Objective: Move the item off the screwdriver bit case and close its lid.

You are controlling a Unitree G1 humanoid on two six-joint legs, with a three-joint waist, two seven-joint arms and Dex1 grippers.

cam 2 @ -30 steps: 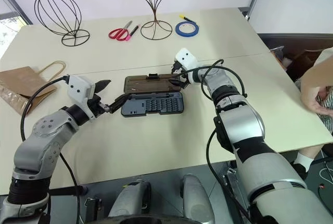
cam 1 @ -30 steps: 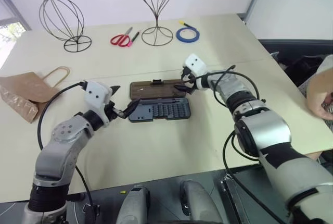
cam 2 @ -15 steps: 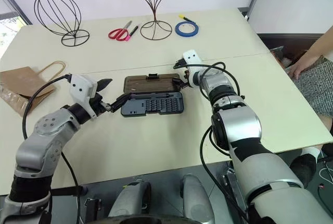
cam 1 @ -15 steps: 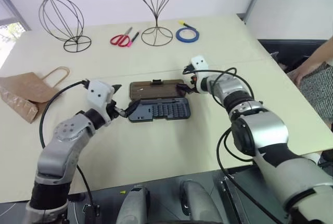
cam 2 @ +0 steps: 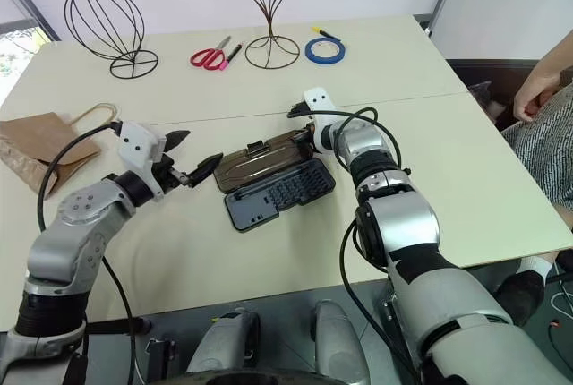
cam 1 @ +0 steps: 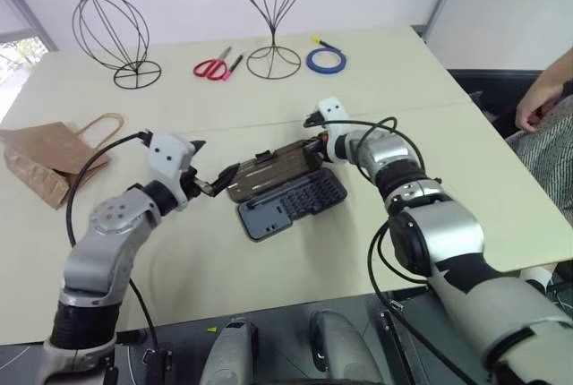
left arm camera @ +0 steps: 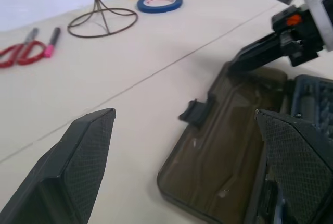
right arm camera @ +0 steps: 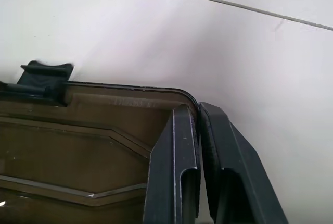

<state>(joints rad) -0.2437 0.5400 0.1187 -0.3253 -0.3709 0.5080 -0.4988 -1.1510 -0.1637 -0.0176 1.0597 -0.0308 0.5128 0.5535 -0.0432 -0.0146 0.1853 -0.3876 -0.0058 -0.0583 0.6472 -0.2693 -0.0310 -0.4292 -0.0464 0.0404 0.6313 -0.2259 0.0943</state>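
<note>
Brown paper bag lies at far left edge of frame on the table, well apart from the screwdriver bit case, centre frame, sitting askew. Lid open, smoky-brown, raised at its right end. R gripper has fingers pinched together on the lid's right corner. L gripper, fingers spread wide, hovers just left of the lid, holding nothing. Scissors and tape roll upper centre, by wire stands.

No text, label, brand, number or sign can be read on any thing in these views.
</note>
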